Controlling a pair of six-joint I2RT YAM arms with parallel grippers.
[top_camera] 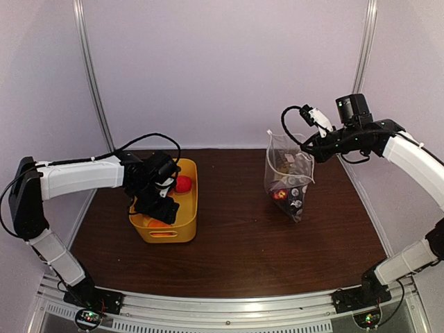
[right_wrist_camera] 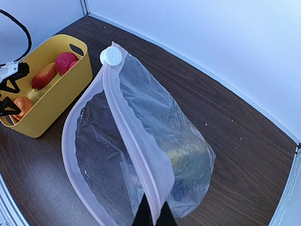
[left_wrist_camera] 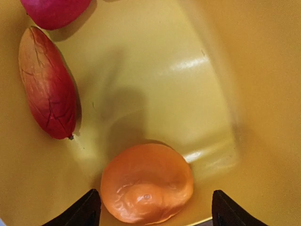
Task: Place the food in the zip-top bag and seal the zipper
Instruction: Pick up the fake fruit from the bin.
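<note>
Left wrist view only: looks straight down into the yellow basket [left_wrist_camera: 244,70] at a dimpled orange fruit [left_wrist_camera: 146,188] between the black tips of the left pincer [left_wrist_camera: 155,212], spread wide and gripping nothing; up left, a long red fruit [left_wrist_camera: 47,92] with veined skin and the edge of a round magenta one [left_wrist_camera: 54,9]. Right wrist view only: shows the pale pink zipper [right_wrist_camera: 136,141] running from a white round slider [right_wrist_camera: 111,56] down to the right pincer [right_wrist_camera: 153,214], pinched shut on that strip; mouth of the zip-top bag [right_wrist_camera: 183,141] gaping, something yellow-green dim near its bottom. Top view only: gives the bag hanging upright from the right pincer, lower end down at the desk [top_camera: 236,250], red-orange and dark food [top_camera: 279,194] inside, well apart from the basket at left. Dark brown wood-grain desk, pale lilac walls [top_camera: 222,69], metal rail [top_camera: 229,305] along the near edge. Bag thin, clear, crinkly; basket smooth, glossy, with slot handles.
</note>
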